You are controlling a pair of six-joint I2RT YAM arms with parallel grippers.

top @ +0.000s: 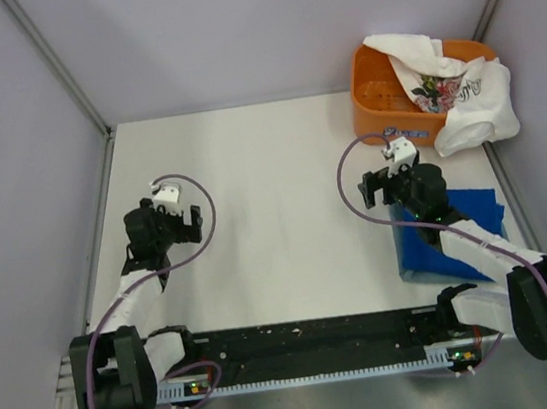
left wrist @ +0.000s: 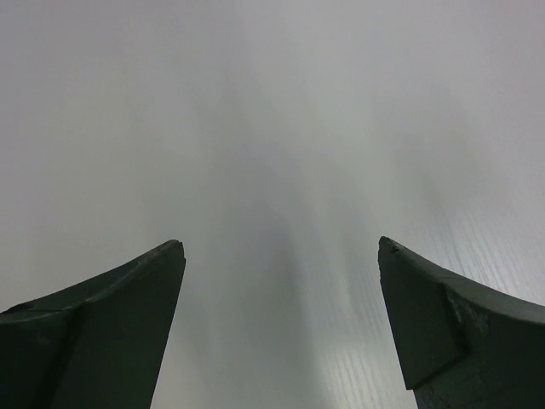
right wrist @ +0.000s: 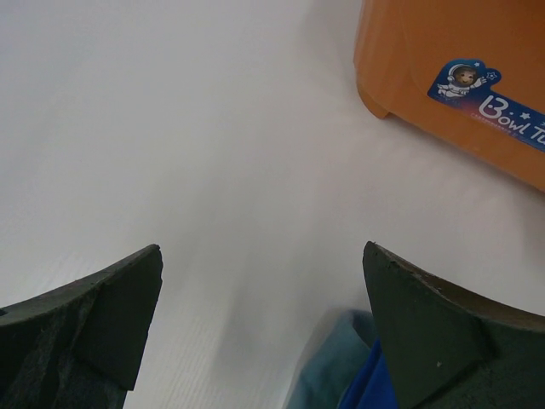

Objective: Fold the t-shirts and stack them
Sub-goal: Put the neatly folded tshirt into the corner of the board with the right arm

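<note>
**Inspector:** How many shirts are showing?

**Recorder:** Two are showing plainly from above. The white floral t-shirt point(top: 460, 89) is hanging over the right rim of the orange basket point(top: 370, 111) and spilling outside it. The royal-blue t-shirt point(top: 471, 211) is lying flat on the table point(top: 268, 165), just in front of the basket. A grey-blue edge point(right wrist: 324, 366) is peeking out beside it. I cannot tell whether that is a third shirt.

**Inspector:** And the grippers?

**Recorder:** Two. The left gripper point(left wrist: 279, 247) is hovering well left of the basket, spread and empty. The right gripper point(right wrist: 262, 249) is hovering near the basket's front wall, also spread and empty, over the blue shirt's edge.

**Inspector:** Room to move?

**Recorder:** White tabletop is showing from the basket leftward, and the side walls point(top: 11, 199) are bounding it.
</note>
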